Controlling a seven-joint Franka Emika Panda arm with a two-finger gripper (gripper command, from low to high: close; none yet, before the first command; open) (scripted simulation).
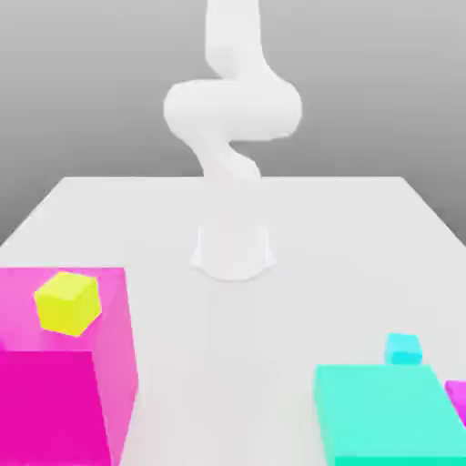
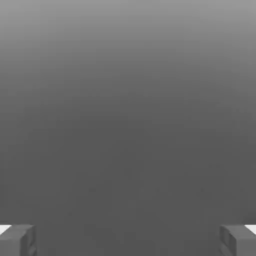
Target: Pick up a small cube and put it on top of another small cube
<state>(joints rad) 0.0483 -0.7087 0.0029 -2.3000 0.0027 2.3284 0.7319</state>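
White tabletop (image 1: 364,237) under a grey backdrop, and the arm (image 1: 232,114) rises at twelve o'clock. Gripper (image 2: 128,240) spread wide, fingertips (image 2: 17,240) far apart, nothing between them. Yellow cube (image 1: 66,302) at eight o'clock on top of the big magenta block (image 1: 55,400). Small magenta cube (image 1: 458,400) peeks at four o'clock, touching the large cyan block (image 1: 387,414); small cyan cube (image 1: 403,349) just behind.

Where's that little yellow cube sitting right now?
In the exterior view, the small yellow cube is at the left, on top of the big magenta block, far across from the large cyan block.
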